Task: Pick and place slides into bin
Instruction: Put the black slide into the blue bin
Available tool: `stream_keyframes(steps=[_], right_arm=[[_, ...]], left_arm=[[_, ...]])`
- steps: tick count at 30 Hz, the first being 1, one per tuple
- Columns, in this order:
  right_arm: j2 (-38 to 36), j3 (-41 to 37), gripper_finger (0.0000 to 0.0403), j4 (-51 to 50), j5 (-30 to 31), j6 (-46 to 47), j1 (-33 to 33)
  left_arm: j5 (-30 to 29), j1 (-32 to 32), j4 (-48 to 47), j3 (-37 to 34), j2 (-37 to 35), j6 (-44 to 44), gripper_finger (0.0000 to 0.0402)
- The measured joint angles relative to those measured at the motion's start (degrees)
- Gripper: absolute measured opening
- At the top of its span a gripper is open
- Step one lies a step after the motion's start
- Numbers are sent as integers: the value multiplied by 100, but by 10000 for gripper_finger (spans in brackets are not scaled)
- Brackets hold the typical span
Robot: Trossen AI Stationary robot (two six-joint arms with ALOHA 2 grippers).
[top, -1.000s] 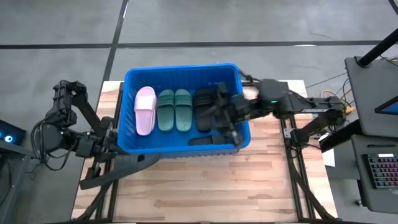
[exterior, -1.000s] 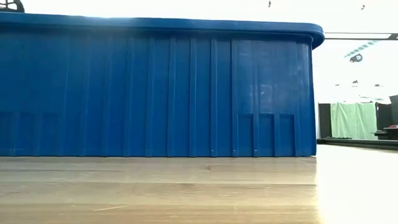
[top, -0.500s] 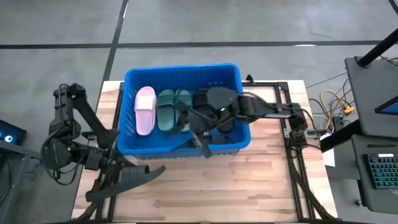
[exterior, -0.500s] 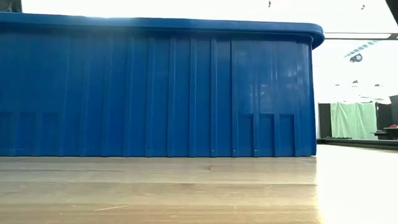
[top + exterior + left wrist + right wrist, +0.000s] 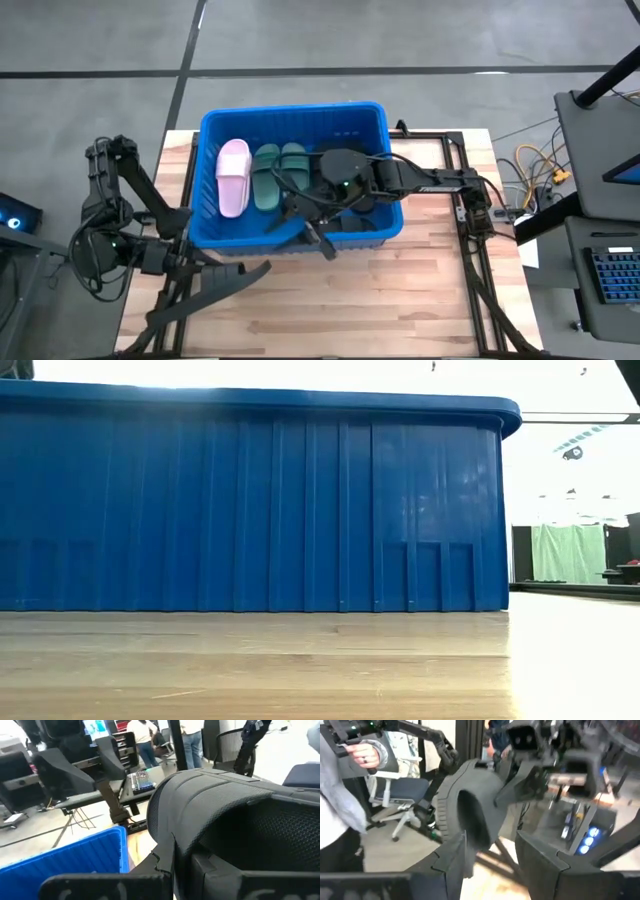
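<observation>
Left claw (image 5: pixel 235 272) clamped on a black slide (image 5: pixel 235 835), lower left, off the bin (image 5: pixel 210 130). Right claw (image 5: pixel 490 852) apart over bin's front edge. Pink slide (image 5: pixel 233 176) and green pair (image 5: pixel 280 175) lie inside, centre frame.

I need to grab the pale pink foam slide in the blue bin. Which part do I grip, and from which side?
Take the pale pink foam slide by its wide strap, descending from straight above. It lies flat, sole down, between the blue plastic bin wall and a dark green slide, so sideways approaches look blocked. The right end effector, open, is nearest.
</observation>
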Motion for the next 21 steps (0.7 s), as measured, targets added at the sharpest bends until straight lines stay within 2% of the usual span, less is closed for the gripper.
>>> stream_keyframes(steps=[6,11,15,21], right_arm=[[-2,-2,170,-395,-212,527,1],[-13,-6,197,-446,-217,342,121],[-9,-24,215,-448,292,-53,187],[-6,-31,226,-427,376,-215,169]], left_arm=[[-229,58,-82,0,-38,47,0],[-405,141,-149,0,-129,64,0],[-354,253,-159,-7,-93,76,0],[-286,422,-155,-7,10,74,0]])
